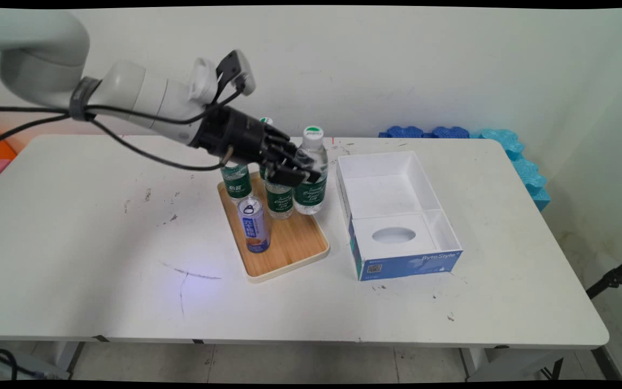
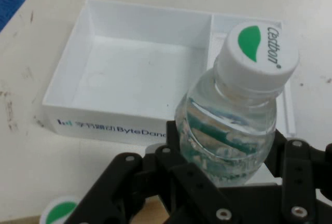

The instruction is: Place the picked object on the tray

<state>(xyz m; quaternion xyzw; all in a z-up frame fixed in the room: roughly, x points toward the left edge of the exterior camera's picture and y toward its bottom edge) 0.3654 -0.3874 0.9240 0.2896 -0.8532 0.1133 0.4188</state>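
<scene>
My gripper [image 1: 299, 172] is shut on a clear water bottle [image 1: 311, 186] with a green label and a white cap, at the right rear of a wooden tray [image 1: 289, 248]. The bottle's base is clear of the tray. In the hand view the bottle [image 2: 228, 136] fills the space between the black fingers [image 2: 174, 136], its cap towards the camera. Three more green-labelled bottles [image 1: 279, 200] [image 1: 236, 183] stand on the tray beside it, partly behind the hand. A blue-and-white can [image 1: 254, 224] stands upright at the tray's front left.
An open white box with a blue front wall [image 1: 408, 265] sits just right of the tray; in the hand view the box [image 2: 104, 125] lies beyond the bottle. Blue foam pieces [image 1: 505, 140] line the back right corner. A black tripod leg [image 1: 613, 278] stands off the table's right.
</scene>
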